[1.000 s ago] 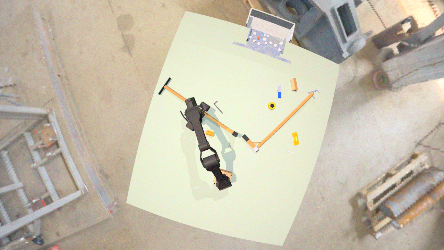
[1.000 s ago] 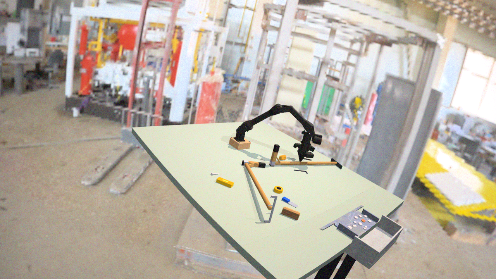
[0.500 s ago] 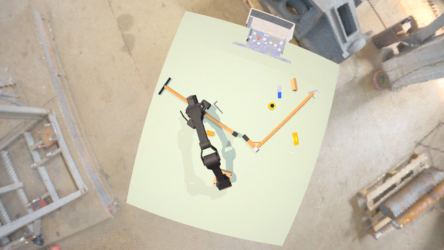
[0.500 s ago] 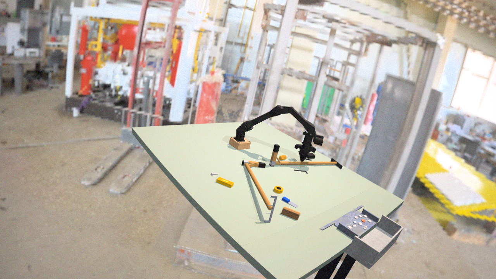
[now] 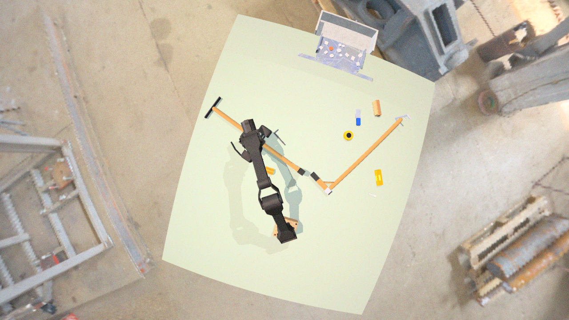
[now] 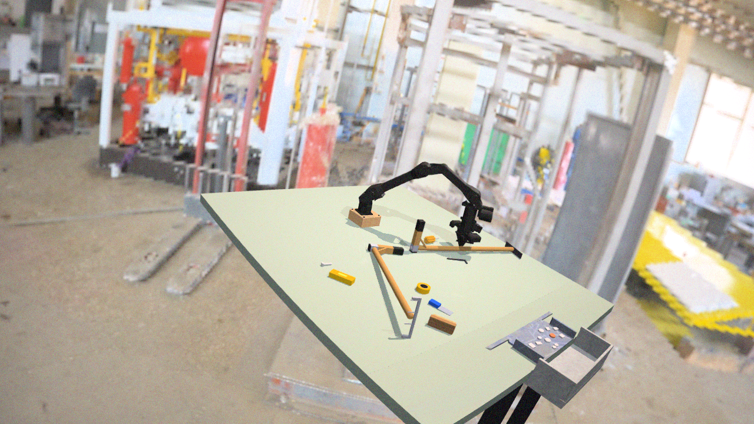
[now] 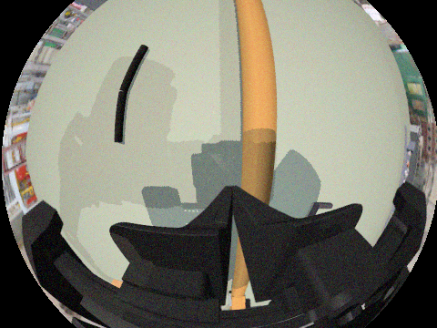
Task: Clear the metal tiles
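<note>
My gripper [image 6: 462, 244] [image 7: 231, 191] is shut and empty. Its tips point down close above the orange handle of the long scraper [image 5: 284, 157] [image 6: 490, 248] [image 7: 258, 68]; whether they touch it I cannot tell. The scraper lies on the table, its black blade [image 5: 208, 113] [image 6: 517, 254] at the left edge in the top view, its black-ended grip towards the middle. The steel bench plate [image 5: 342, 64] [image 6: 524, 335] at the far end bears several pale tiles [image 5: 352, 58] and an orange tile [image 5: 330, 48] [image 6: 552, 335]. The catch box [image 5: 346, 34] [image 6: 558, 382] beyond it looks empty.
A rake [image 5: 364, 153] [image 6: 390, 277] lies right of the scraper. Nearby are a wood block [image 5: 376, 108] [image 6: 442, 324], a blue-handled blade [image 5: 358, 121], a yellow block [image 5: 378, 178] [image 6: 341, 277] and an orange block [image 5: 270, 170]. A black hex key [image 5: 235, 148] [image 7: 120, 105] lies beside the scraper.
</note>
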Controlling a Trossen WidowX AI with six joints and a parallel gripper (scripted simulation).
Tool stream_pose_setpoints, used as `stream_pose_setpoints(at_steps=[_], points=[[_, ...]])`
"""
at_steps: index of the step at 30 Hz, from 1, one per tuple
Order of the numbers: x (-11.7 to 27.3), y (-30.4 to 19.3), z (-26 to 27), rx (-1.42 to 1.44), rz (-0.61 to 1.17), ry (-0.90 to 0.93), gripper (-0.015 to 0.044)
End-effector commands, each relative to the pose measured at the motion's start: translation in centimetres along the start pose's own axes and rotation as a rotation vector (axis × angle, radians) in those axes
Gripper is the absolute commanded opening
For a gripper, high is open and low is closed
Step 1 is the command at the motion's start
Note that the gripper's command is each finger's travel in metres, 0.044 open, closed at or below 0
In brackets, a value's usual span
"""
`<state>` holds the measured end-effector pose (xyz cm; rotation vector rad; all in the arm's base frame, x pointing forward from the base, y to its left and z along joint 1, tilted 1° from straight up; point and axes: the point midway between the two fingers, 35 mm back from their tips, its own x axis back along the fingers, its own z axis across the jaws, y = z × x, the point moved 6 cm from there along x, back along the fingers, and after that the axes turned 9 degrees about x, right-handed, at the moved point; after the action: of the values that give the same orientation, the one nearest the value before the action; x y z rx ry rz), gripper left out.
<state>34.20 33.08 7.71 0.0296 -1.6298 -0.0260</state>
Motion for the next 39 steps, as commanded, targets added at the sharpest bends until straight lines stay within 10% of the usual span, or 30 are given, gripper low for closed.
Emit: stream_pose_setpoints(at_steps=[1, 39], points=[[-0.1, -0.1, -0.5, 0.001, 0.002, -0.007, 0.0000], [-0.2, -0.9, -4.1, 0.000, -0.010, -0.028, 0.0000]])
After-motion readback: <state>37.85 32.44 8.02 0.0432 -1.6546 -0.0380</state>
